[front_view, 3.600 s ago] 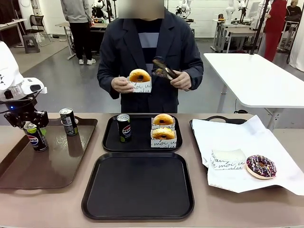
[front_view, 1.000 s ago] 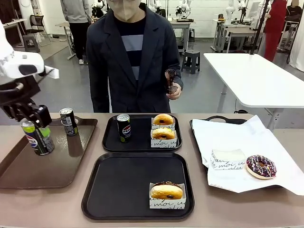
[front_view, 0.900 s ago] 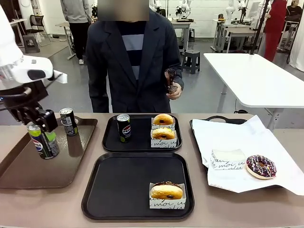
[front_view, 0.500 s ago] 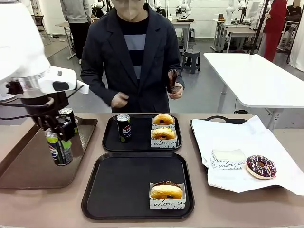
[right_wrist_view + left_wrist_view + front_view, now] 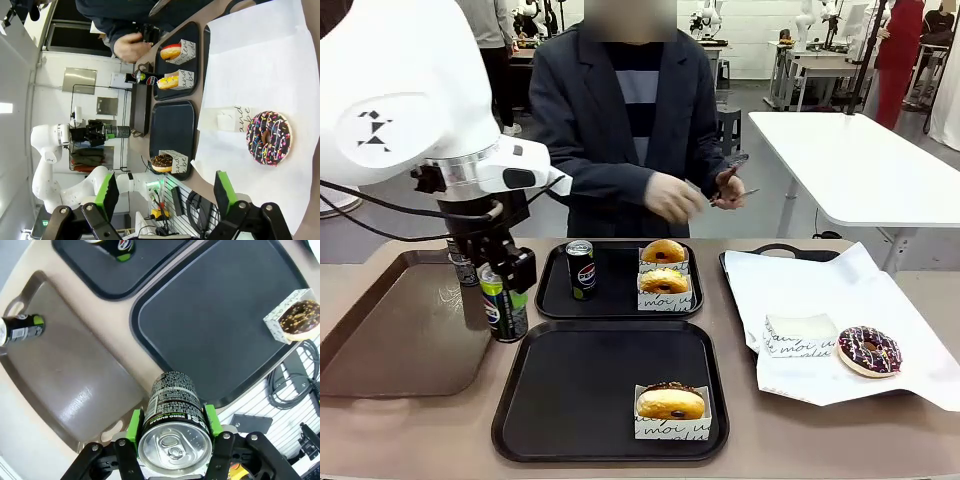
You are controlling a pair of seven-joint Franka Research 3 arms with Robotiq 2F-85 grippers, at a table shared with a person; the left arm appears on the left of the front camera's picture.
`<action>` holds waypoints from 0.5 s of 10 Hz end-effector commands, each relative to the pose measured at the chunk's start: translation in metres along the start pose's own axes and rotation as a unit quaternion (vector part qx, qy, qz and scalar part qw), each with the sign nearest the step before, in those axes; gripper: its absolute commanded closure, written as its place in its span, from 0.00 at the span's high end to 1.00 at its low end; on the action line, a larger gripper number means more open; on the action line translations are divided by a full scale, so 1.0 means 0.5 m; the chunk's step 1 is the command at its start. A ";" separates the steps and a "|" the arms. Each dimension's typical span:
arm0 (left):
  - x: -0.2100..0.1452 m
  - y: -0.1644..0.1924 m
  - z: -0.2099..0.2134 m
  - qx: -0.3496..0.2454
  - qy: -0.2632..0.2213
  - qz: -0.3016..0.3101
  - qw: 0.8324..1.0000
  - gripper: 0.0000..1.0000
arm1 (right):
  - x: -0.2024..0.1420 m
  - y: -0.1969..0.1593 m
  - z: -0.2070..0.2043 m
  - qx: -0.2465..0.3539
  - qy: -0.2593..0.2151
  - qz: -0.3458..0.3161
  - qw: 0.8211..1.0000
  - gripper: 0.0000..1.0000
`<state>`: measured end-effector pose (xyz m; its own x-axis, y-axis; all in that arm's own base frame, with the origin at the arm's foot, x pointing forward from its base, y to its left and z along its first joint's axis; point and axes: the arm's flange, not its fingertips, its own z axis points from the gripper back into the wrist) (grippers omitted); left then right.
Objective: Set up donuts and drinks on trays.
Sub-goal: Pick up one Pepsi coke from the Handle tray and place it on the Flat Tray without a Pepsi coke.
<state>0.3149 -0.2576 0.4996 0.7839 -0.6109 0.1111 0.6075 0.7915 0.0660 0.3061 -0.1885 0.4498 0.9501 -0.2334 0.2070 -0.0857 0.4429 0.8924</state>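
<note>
Left claw (image 5: 506, 296) clamped on upright Pepsi can (image 5: 503, 310), lifted between brown tray (image 5: 390, 340) and near black tray (image 5: 610, 385)

Slim black Pepsi can (image 5: 503, 308) with silver top, red-white-blue logo and green accents. Matte black square plastic tray (image 5: 610, 390), golden-brown ring donut (image 5: 670, 403) at 5 o'clock in white paper sleeve with black script. Glossy brown long tray (image 5: 400, 330). Chocolate-iced donut (image 5: 869, 350) with multicolour sprinkles on white paper (image 5: 840, 300). Green pads (image 5: 134, 424).
</note>
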 end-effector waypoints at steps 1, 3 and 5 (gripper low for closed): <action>-0.013 0.016 -0.002 0.003 0.001 0.002 1.000 0.58 | 0.005 0.000 0.000 0.013 -0.008 0.010 1.000 1.00; -0.013 0.016 -0.002 0.003 0.001 0.002 1.000 0.58 | 0.005 0.000 0.000 0.013 -0.008 0.010 1.000 1.00; -0.013 0.016 -0.002 0.003 0.001 0.002 1.000 0.58 | 0.005 0.000 0.000 0.013 -0.008 0.010 1.000 1.00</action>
<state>0.3169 -0.2531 0.4951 0.7909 -0.6036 0.1009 0.6004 0.7972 0.0631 0.3061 -0.1885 0.4498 0.9501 -0.2333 0.2070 -0.0857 0.4429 0.8925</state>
